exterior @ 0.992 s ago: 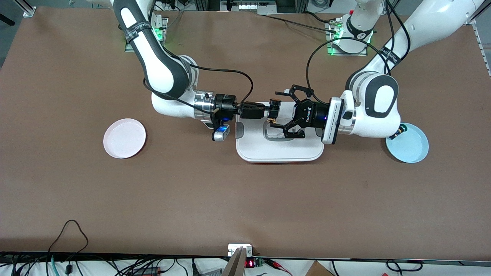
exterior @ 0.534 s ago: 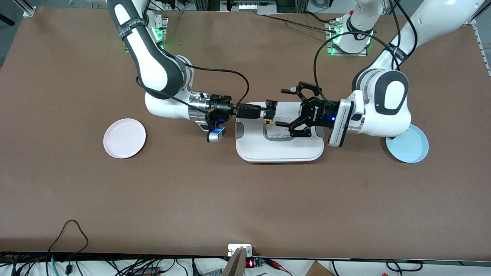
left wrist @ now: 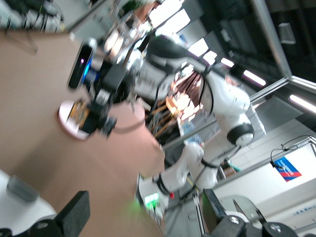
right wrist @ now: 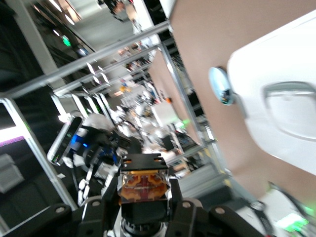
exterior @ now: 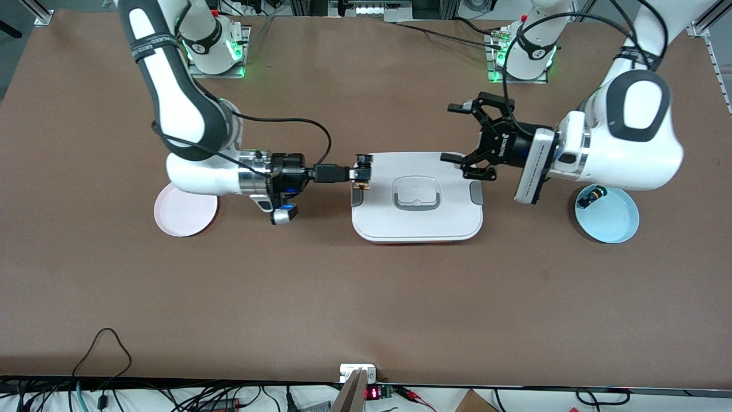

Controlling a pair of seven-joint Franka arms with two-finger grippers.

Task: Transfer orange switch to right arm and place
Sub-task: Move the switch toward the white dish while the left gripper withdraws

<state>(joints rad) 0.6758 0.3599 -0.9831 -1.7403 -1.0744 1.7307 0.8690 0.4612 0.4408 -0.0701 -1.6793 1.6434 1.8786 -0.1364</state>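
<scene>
The orange switch [exterior: 361,171] sits pinched between the jaws of the right gripper [exterior: 355,173], held in the air over the edge of the white lidded container [exterior: 417,220] that faces the right arm's end of the table. In the right wrist view we see its orange-tan end [right wrist: 144,186] facing the camera, clamped between the two black fingers [right wrist: 176,206]. The right arm [exterior: 189,123] reaches in level from its base, and part of it hangs over the pink plate [exterior: 182,217].

On a clock face centred on the container, the held switch lies at about nine o'clock, the pink plate farther out along nine o'clock, and the blue plate [exterior: 615,223] at about three o'clock, toward the left arm's end of the table.

The left gripper [exterior: 457,133] is in the air at about two o'clock from the container's middle, over the brown table [exterior: 366,297] just off the container's corner. Its jaws stand wide apart with nothing between them; in the left wrist view we see one dark finger [left wrist: 74,215] well apart from the other.

We also see a second small black switch with a green cap [exterior: 590,197] lying in the blue plate, at about ten o'clock within the plate, near its rim.
</scene>
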